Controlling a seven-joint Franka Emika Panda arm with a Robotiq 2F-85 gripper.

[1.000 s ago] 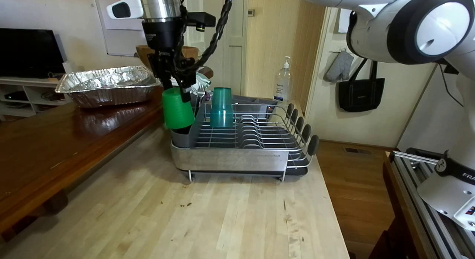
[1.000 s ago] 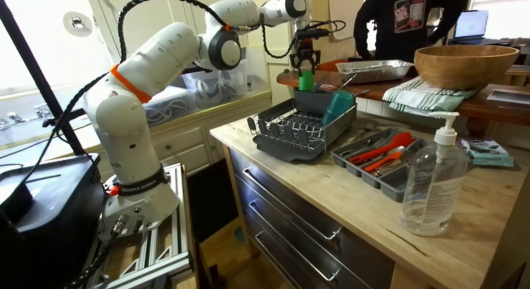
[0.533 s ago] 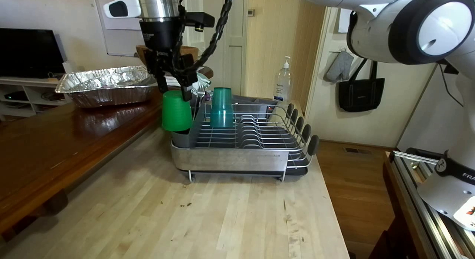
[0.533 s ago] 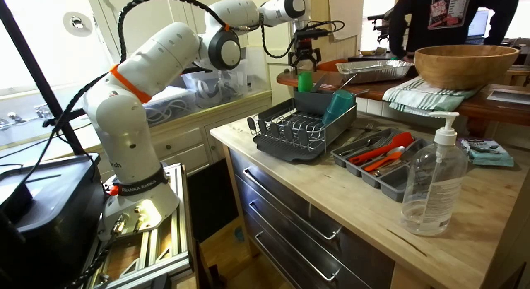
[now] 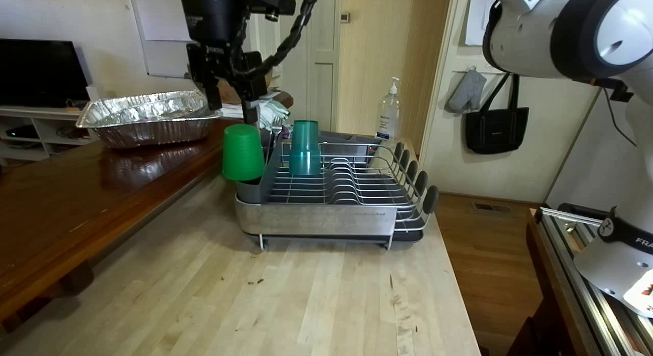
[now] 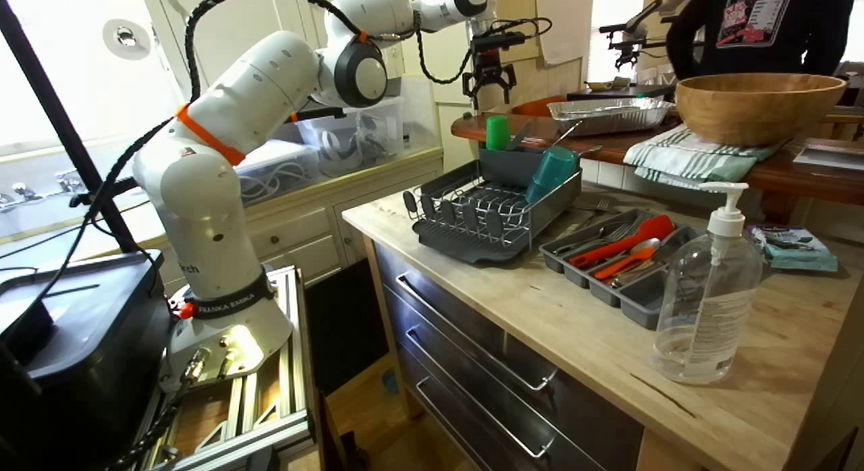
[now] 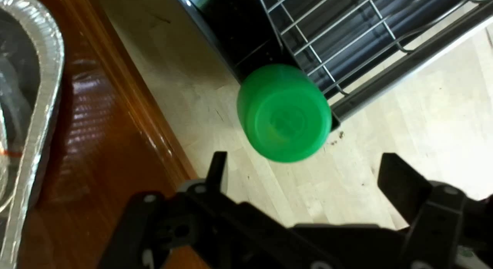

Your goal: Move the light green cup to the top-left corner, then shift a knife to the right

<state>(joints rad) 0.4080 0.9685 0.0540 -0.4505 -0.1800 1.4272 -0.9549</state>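
One light green cup point(image 5: 244, 153) inverted | fingers point(image 7: 402, 184) apart | base band point(image 6: 226, 306): "FRANKA EMIKA"

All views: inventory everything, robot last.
Dish rack: 1, grey, worktop
Light green cup: 1, green, inverted, rack corner
Tall cup: 1, teal, tilted in rack
Likely knife: 1, grey, by green cup
Divided tray: 1, grey, worktop
Cutlery: several, silver, tray, rack
Utensils: 2, red, orange, tray
Bottle: 1, clear, worktop
Packet: 1, teal, worktop
Foil pan: 1, silver, brown table
Towel: 1, striped white, table
Bowl: 1, brown, on towel
Bag: 1, black, background
Mitt: 1, grey, background
Television: 1, black, background
Person: 1, black top, background
Arm: 1, white, over worktop
Gripper: 1, black, open above green cup
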